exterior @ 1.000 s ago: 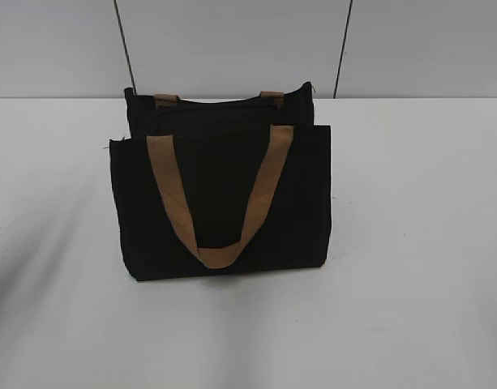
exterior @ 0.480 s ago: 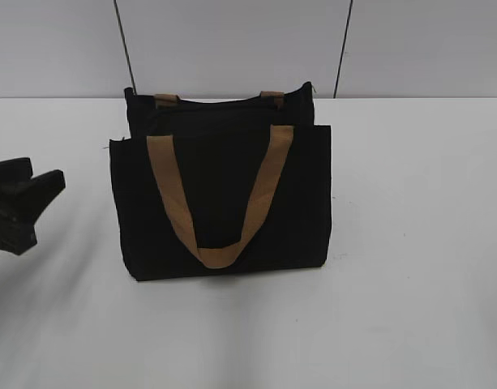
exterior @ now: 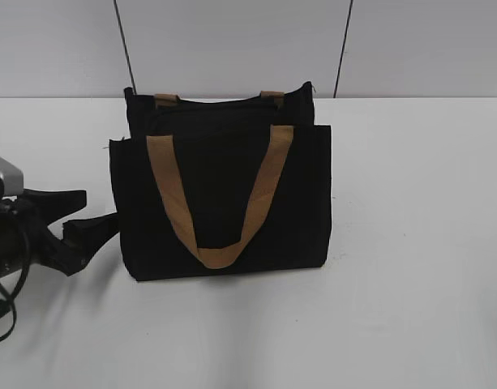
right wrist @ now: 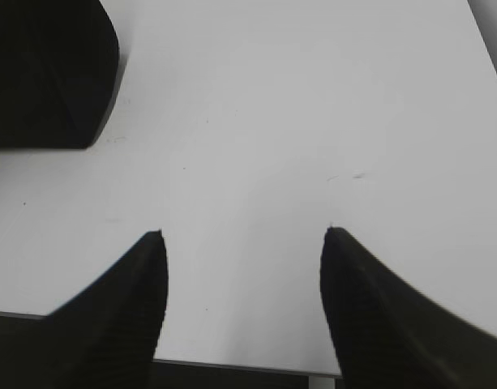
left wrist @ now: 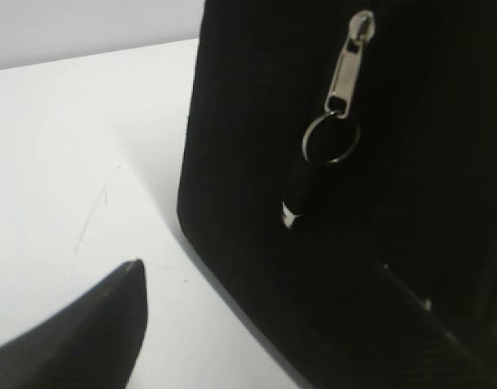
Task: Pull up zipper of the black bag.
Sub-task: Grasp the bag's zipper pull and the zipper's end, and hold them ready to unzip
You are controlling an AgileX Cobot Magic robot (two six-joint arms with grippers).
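The black bag (exterior: 224, 203) stands upright mid-table, its tan handles (exterior: 220, 255) hanging down the front. In the left wrist view its side (left wrist: 256, 97) fills the middle and right of the frame, with the silver zipper (left wrist: 349, 61) pull hanging on it, a metal ring (left wrist: 331, 138) and a short black cord end below. My left gripper (exterior: 100, 207) is open beside the bag's left side, low down. One finger (left wrist: 110, 324) shows over the table, and the other is dark against the bag. My right gripper (right wrist: 244, 235) is open and empty over bare table, and does not show in the exterior view.
The white table (exterior: 410, 243) runs round the bag, with a grey wall (exterior: 232, 40) close behind. A corner of the bag (right wrist: 45, 73) shows at the top left of the right wrist view. The table's near edge (right wrist: 232, 365) lies under the right gripper.
My left gripper came into the exterior view from the left edge and moved right, up to the bag's left side. The bag has not moved.
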